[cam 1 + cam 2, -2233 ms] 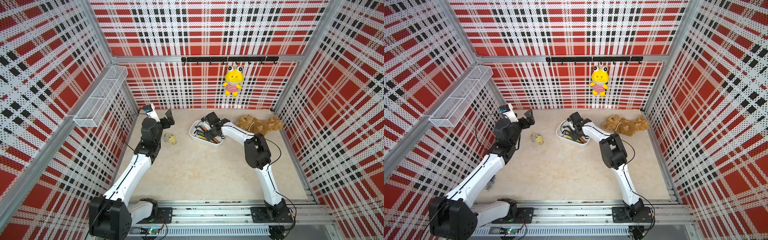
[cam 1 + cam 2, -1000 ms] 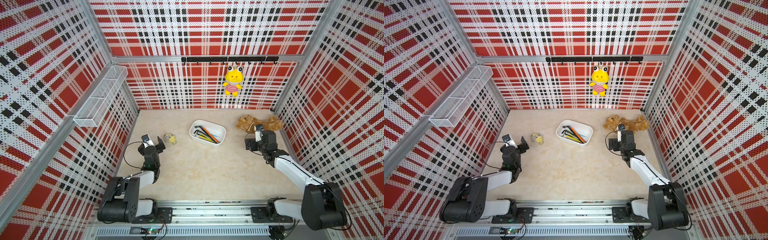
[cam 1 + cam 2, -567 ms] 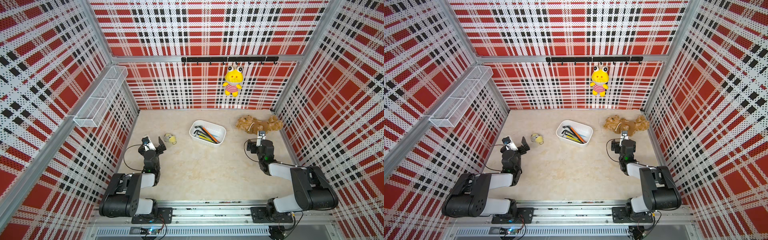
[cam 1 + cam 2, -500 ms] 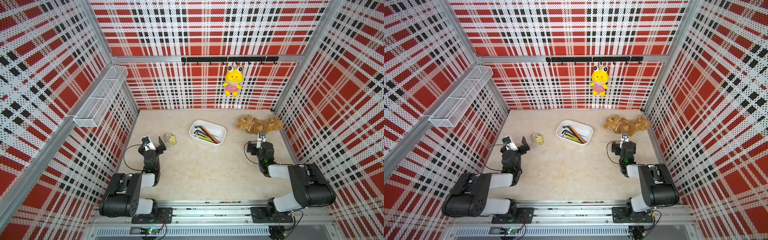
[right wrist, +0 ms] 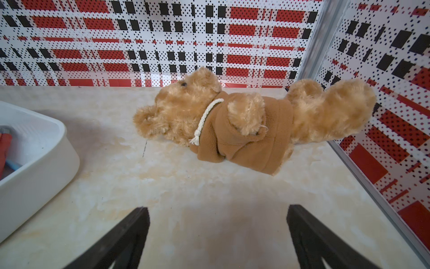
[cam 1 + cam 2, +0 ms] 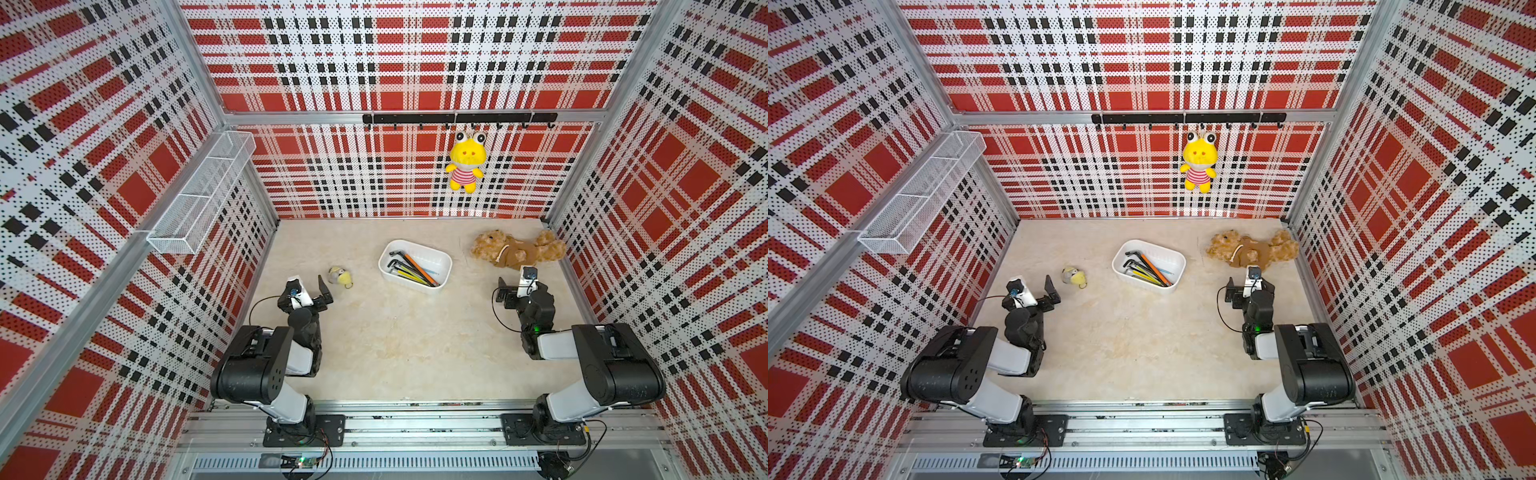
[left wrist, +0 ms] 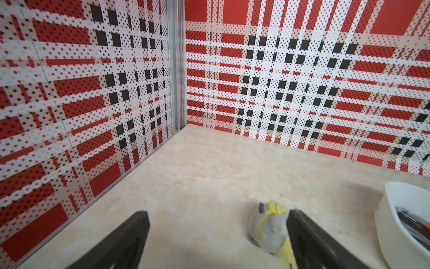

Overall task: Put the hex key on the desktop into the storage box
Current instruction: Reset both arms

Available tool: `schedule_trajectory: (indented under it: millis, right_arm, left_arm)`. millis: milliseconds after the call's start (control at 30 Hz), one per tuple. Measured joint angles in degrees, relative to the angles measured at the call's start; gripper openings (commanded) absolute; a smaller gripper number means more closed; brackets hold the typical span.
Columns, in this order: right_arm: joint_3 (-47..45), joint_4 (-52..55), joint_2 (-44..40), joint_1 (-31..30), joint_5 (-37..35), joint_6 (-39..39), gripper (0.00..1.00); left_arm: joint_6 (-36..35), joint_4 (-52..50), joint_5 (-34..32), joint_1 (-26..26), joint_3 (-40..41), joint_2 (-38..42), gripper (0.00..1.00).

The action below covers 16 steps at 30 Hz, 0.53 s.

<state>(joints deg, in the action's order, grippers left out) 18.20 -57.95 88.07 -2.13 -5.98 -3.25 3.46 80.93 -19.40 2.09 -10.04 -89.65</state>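
Hex keys [image 6: 409, 268] lay together in the box [image 6: 432, 254], black, yellow and orange ones, near the back middle of the desktop [image 6: 395, 340]. The left gripper [image 7: 217, 213] hung low over the desktop with its jaws spread wide and nothing between them; a small grey and yellow plush [image 7: 270, 226] lay just beside one finger. The right gripper [image 5: 217, 208] was also spread wide and empty, over bare desktop, facing a brown bear [image 5: 232, 125] that lay on its side by the wall.
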Motion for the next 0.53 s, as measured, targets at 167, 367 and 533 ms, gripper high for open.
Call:
schedule_trajectory:
  millis: [167,367,533]
  right_arm:
    - [0.00,-0.46,0.00,0.00,0.02,0.00,1.00]
    - [0.00,-0.61,0.00,0.00,0.02,0.00,1.00]
    - [0.00,-0.63,0.00,0.00,0.02,0.00,1.00]
  left_arm:
    - [-0.09,-0.68,-1.18,0.66,-0.92,0.00,0.99]
    - [-0.28,-0.96,-2.19,1.27,-0.94,0.00,0.99]
    - [-0.55,-1.11,-2.51,1.38,-0.94,0.00,0.99]
